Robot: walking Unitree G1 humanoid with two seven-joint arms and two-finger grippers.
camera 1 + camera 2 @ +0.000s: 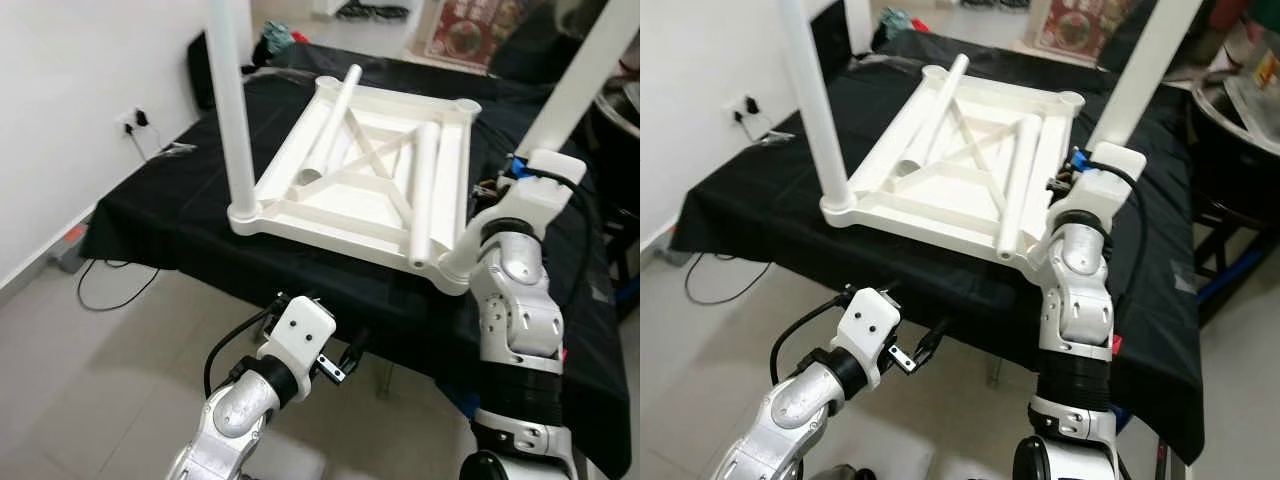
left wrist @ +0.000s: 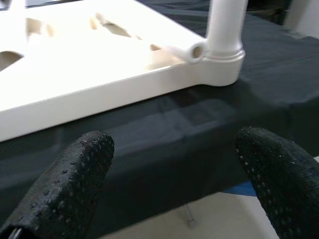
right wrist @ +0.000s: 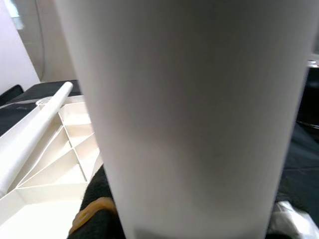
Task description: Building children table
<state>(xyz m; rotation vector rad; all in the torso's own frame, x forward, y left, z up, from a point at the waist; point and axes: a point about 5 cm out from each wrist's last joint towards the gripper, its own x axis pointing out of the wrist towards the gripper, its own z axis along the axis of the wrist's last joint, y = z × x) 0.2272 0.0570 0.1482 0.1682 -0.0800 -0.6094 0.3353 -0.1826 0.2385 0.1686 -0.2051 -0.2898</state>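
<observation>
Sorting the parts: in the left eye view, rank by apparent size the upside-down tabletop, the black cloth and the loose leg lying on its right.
1. black cloth
2. upside-down tabletop
3. loose leg
No close calls in this view.

Silver jointed arms (image 1: pixel 515 300) with white wrist housings (image 1: pixel 300 335), black cables and stippled black fingers (image 2: pixel 70 184).

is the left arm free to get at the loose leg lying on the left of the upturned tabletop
Probably yes. The left gripper hangs open below the table edge, holding nothing. The loose leg lies uncovered on the tabletop, though the standing leg rises near its path.
</observation>
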